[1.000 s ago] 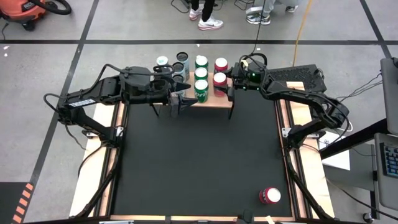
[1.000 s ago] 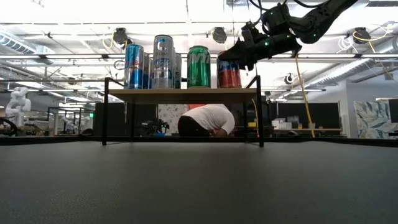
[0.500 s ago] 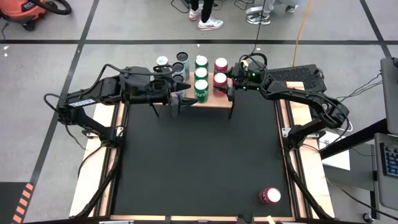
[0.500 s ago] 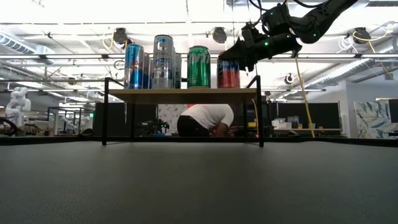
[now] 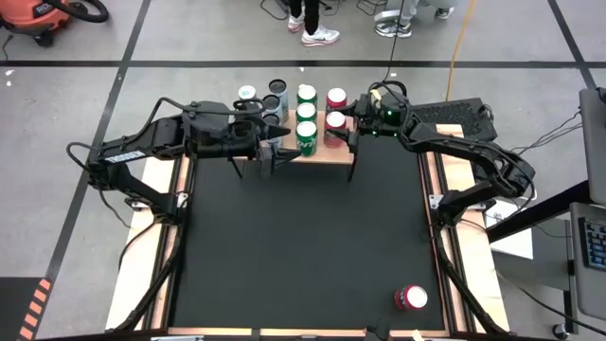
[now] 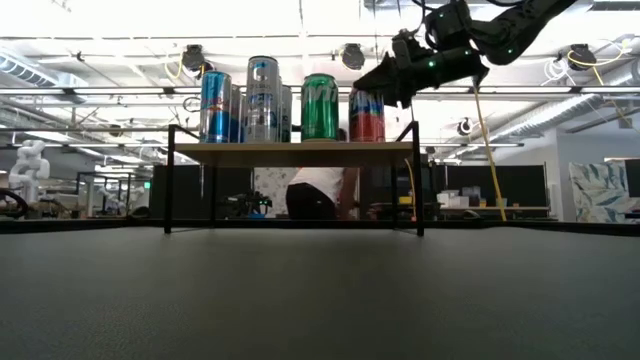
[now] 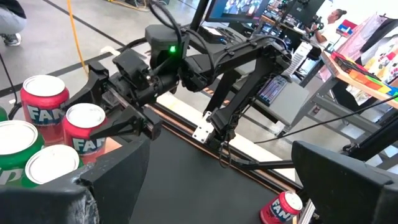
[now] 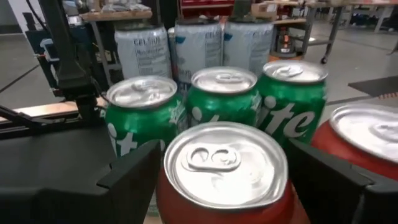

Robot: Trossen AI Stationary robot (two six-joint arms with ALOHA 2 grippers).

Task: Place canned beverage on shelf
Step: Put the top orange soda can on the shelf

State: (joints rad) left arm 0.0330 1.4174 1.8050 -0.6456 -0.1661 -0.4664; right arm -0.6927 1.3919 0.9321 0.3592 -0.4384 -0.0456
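Note:
The shelf (image 6: 290, 150), a light-wood board on thin black legs, stands at the table's far edge. On it are three green cans (image 5: 306, 114), two red cans and several pale and blue cans (image 6: 240, 100). My right gripper (image 8: 225, 180) is level and open. Its fingers (image 8: 130, 180) stand on either side of the nearer red can (image 8: 224, 165), which rests upright on the board. I cannot tell whether they touch it. My left gripper (image 5: 275, 153) hangs open at the shelf's near left side, holding nothing.
Another red can (image 5: 411, 297) stands alone on the black tabletop near the front right corner. The farther red can (image 5: 336, 98) and the green cans crowd close around the right gripper. People stand on the floor beyond the shelf.

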